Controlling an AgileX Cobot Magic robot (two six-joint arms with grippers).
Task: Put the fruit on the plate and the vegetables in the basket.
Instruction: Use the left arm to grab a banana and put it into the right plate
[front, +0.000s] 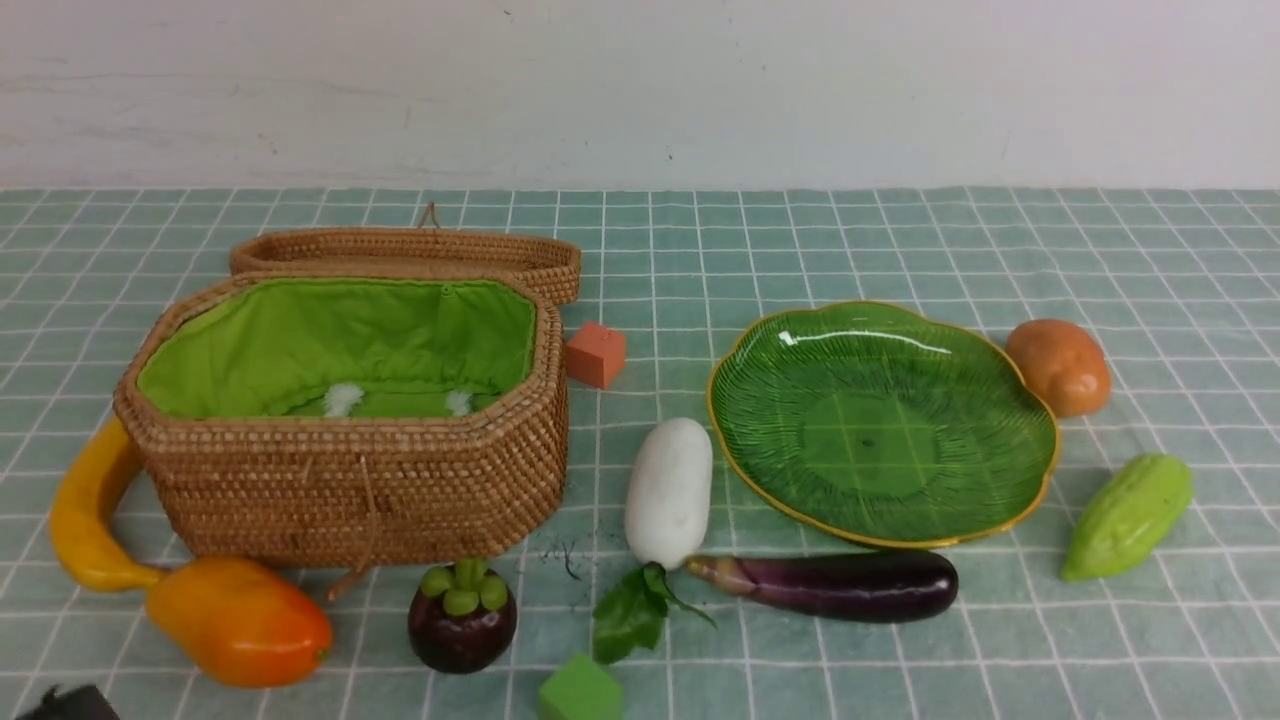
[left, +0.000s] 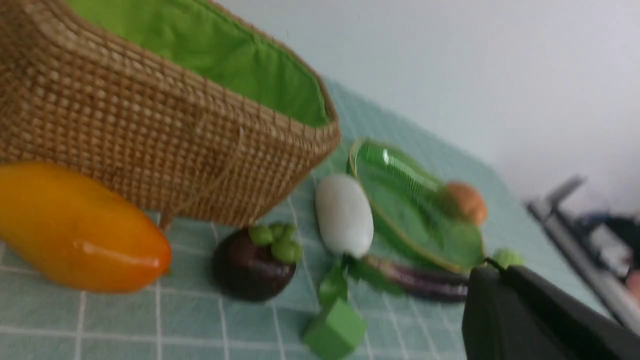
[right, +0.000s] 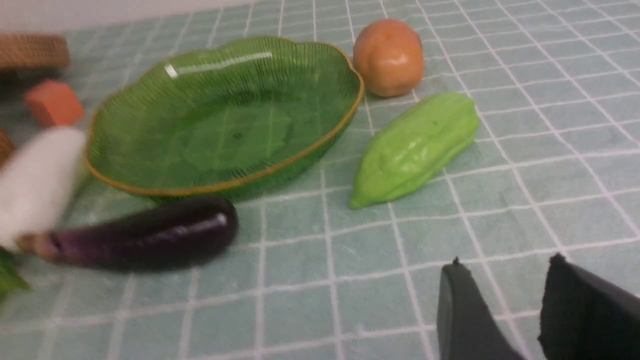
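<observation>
The wicker basket (front: 360, 480) stands open at the left, its green lining bare. A banana (front: 85, 510) curves round its left side. In front of it lie a mango (front: 238, 620) and a mangosteen (front: 462, 618). The green plate (front: 880, 420) sits empty at the right. A white radish (front: 668, 490) and an eggplant (front: 840, 585) lie beside it, with a potato (front: 1060, 366) and a gourd (front: 1128, 515) on its right. My left gripper (left: 492, 265) is shut and empty, raised at the near left. My right gripper (right: 505, 262) hangs open over bare cloth, short of the gourd (right: 415, 147).
The basket's lid (front: 410, 250) lies folded back behind it. A small orange cube (front: 596, 354) sits between basket and plate. A small green cube (front: 580, 692) lies at the front edge near the radish's leaf. A white wall closes off the back.
</observation>
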